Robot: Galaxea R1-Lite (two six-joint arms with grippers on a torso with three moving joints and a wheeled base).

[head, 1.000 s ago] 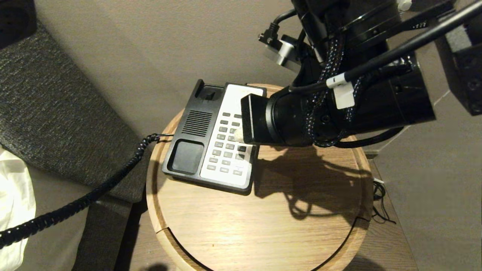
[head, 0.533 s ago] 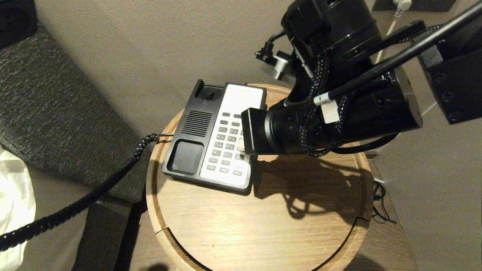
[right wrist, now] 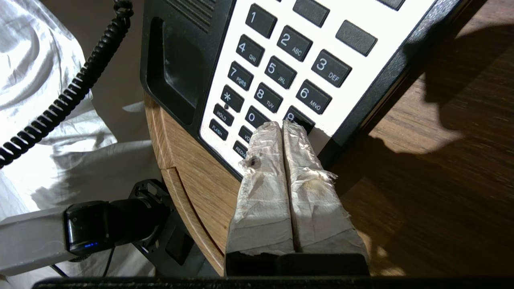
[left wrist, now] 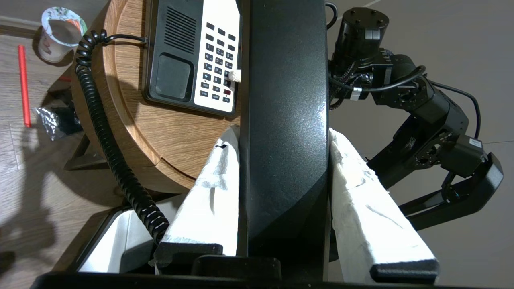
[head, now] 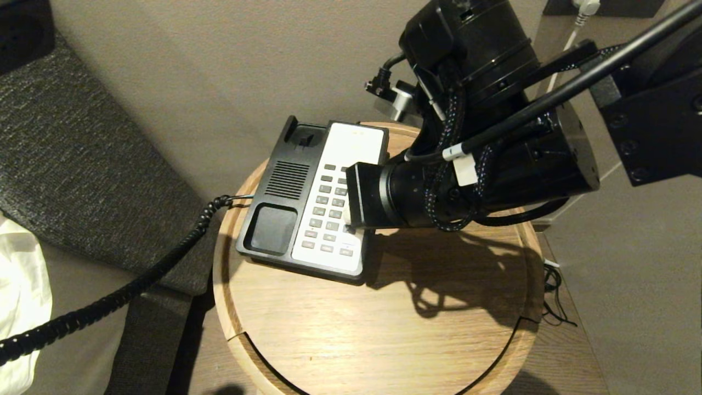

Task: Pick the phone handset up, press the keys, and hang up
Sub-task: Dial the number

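Note:
The phone handset (left wrist: 285, 80), long and glossy black, stands between the white-wrapped fingers (left wrist: 209, 188) of my left gripper (left wrist: 283, 134), which is shut on it, off the table's side and outside the head view. Its coiled cord (head: 137, 285) runs from the phone base (head: 274, 219) over the table's left edge. My right gripper (right wrist: 283, 124) is shut with nothing in it. Its tips sit on the white keypad (right wrist: 281, 76) between the 0 and 9 keys. In the head view the right gripper (head: 346, 219) reaches in from the right over the keys (head: 328, 208).
The phone stands at the back left of a round wooden table (head: 384, 329). Grey upholstery (head: 71, 164) and white cloth (head: 22, 296) lie to the left. On the floor are a paper cup (left wrist: 62, 32), a red stick (left wrist: 24, 84) and thin cables (head: 554, 296).
My right arm has shifted a little left, and its shut tips have slid from the middle keys to the lower rows. The cord and phone base have stayed put.

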